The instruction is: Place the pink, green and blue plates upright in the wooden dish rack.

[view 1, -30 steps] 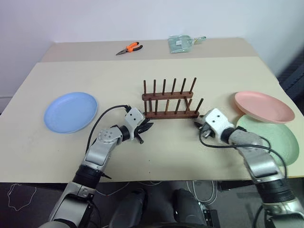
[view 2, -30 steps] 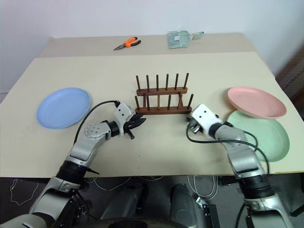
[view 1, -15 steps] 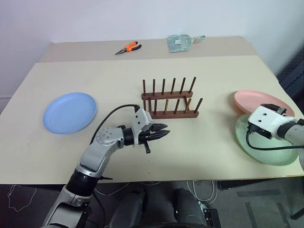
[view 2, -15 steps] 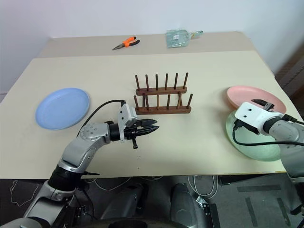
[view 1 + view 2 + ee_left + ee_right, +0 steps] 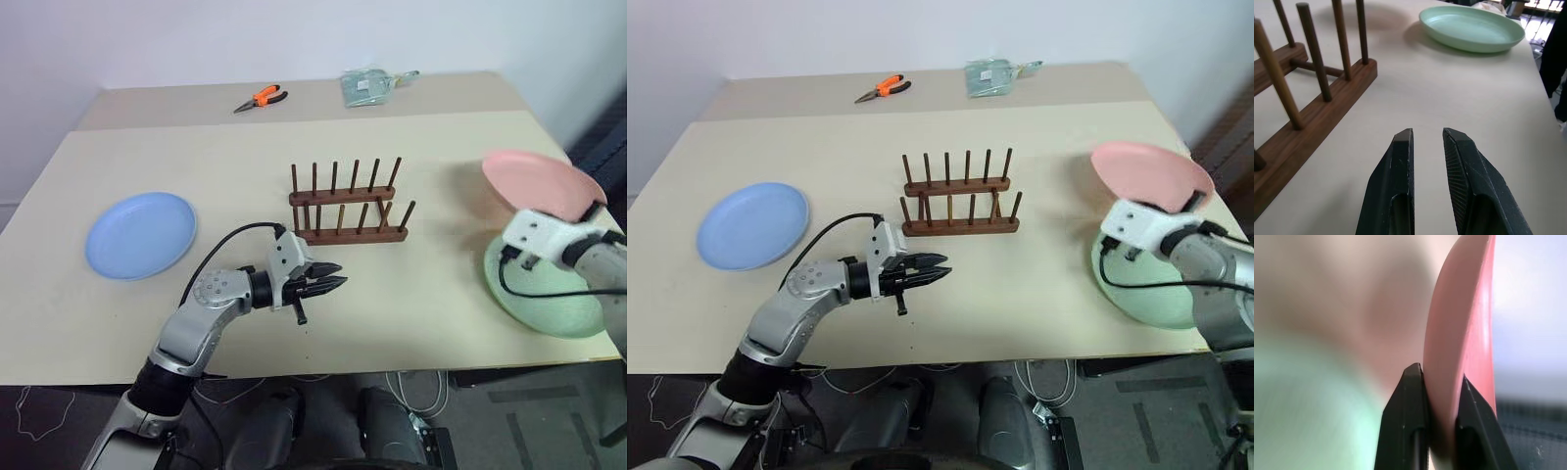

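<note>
Pink plate [image 5: 537,180] is off the tabletop [image 5: 235,166], tilted, its rim pinched between the right gripper [image 5: 1439,374] fingers [image 5: 1411,396], above the green plate [image 5: 549,304] lying flat at the right edge. Blue plate [image 5: 140,233] flat on the left side, well apart from the rest. Rack [image 5: 348,208] mid-tabletop, no plates in it. Left gripper [image 5: 1426,133] hovers just in front of the rack, fingers slightly parted, holding nothing. Orange pliers [image 5: 261,98] and a clear bag [image 5: 370,87] at the far edge.
</note>
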`<state>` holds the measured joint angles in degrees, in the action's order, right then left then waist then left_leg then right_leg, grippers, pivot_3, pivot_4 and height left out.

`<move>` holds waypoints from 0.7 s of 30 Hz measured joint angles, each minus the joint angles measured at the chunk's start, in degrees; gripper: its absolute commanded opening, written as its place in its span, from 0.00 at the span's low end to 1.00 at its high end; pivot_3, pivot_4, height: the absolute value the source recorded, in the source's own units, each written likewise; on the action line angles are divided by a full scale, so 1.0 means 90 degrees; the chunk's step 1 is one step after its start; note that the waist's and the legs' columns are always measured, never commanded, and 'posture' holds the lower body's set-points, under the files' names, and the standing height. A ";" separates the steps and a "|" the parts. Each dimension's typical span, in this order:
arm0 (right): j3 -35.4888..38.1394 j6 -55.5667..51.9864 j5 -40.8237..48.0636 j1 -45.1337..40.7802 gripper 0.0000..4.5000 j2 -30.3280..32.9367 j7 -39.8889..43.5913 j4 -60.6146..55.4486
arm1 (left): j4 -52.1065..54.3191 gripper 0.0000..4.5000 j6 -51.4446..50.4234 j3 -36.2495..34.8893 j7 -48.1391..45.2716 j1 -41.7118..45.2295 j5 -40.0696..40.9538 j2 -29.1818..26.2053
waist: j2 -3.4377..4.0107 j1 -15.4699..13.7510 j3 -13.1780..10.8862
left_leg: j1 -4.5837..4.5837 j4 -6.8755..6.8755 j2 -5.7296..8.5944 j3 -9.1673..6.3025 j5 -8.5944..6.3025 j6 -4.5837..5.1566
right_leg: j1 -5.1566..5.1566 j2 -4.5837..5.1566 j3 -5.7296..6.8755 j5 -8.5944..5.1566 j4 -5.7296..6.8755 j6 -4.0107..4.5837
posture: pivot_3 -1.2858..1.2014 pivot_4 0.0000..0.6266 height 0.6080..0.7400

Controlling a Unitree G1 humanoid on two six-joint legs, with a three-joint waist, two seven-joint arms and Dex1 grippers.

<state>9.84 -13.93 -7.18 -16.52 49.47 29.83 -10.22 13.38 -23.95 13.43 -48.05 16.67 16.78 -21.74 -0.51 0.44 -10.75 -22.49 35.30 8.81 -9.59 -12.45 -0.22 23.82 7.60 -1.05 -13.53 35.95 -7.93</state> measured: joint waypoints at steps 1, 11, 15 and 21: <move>0.0217 -0.0436 0.0903 -0.0411 0.02 -0.0667 0.0004 -0.0586 | -0.0033 0.20 0.0044 -0.0088 0.0057 -0.0009 0.0003 0.0003 | -0.0007 0.0031 -0.0004 | 0.0002 -0.0003 -0.0014 -0.0002 0.0000 -0.0001 | 0.0000 -0.0005 0.0000 0.0002 -0.0001 0.0003 | 0.52 0.24 0.99; 0.0995 -0.3787 0.5618 -0.1136 0.02 -0.3427 -0.2192 -0.2637 | -0.0228 0.20 0.0276 -0.0537 0.0262 -0.0028 0.0002 -0.0129 | -0.0009 -0.0193 -0.0002 | -0.0056 -0.0007 -0.0016 -0.0008 -0.0004 -0.0010 | 0.0059 -0.0029 -0.0005 0.0031 -0.0030 0.0032 | 0.52 0.24 0.99; 0.0936 -0.4030 0.5821 -0.1068 0.02 -0.3428 -0.2571 -0.2637 | -0.0222 0.20 0.0277 -0.0522 0.0290 -0.0056 0.0005 -0.0057 | -0.0007 -0.0127 -0.0003 | -0.0080 -0.0004 -0.0021 -0.0003 0.0002 -0.0016 | 0.0087 -0.0033 -0.0005 0.0054 -0.0028 0.0022 | 0.52 0.24 0.99; 0.0791 -0.4241 0.5958 -0.0869 0.02 -0.3427 -0.2922 -0.2644 | -0.0220 0.20 0.0279 -0.0517 0.0285 -0.0055 0.0004 -0.0046 | -0.0002 -0.0112 0.0000 | -0.0077 -0.0004 -0.0042 -0.0001 0.0010 -0.0030 | 0.0087 -0.0053 -0.0005 0.0068 -0.0029 0.0046 | 0.52 0.24 0.99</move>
<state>16.95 -52.10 46.44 -24.33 18.62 3.53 -34.02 11.40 -21.44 8.78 -45.49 16.18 16.81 -22.16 -0.53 -0.56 -10.75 -23.19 35.26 8.43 -9.60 -12.36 -0.48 24.60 7.12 -1.09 -12.92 35.68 -7.52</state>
